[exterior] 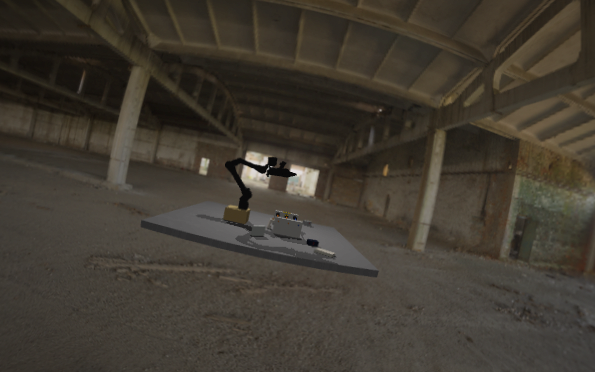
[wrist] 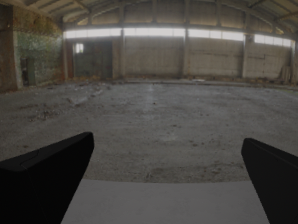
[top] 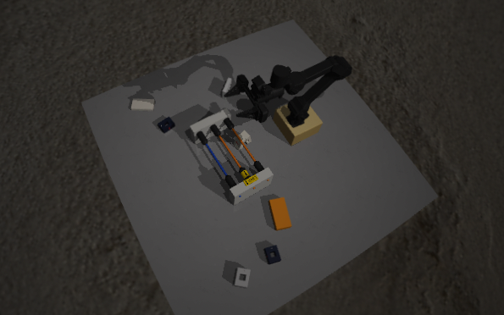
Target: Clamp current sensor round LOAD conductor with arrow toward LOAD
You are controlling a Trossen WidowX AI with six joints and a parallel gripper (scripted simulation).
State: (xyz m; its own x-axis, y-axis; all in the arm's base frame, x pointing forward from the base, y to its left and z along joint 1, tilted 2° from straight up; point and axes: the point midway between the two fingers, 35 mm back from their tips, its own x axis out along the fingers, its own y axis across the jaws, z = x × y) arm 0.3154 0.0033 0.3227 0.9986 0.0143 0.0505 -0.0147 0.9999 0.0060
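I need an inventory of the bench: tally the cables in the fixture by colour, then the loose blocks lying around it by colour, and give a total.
Blue cables: 1
Orange cables: 2
White blocks: 4
Dark blue blocks: 2
Orange blocks: 1
Total: 10

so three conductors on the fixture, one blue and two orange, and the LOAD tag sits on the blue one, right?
Not quite. The yellow tag sits at the end of the middle orange conductor, not the blue conductor; the top view shows it. Three conductors, one blue and two orange, is correct.
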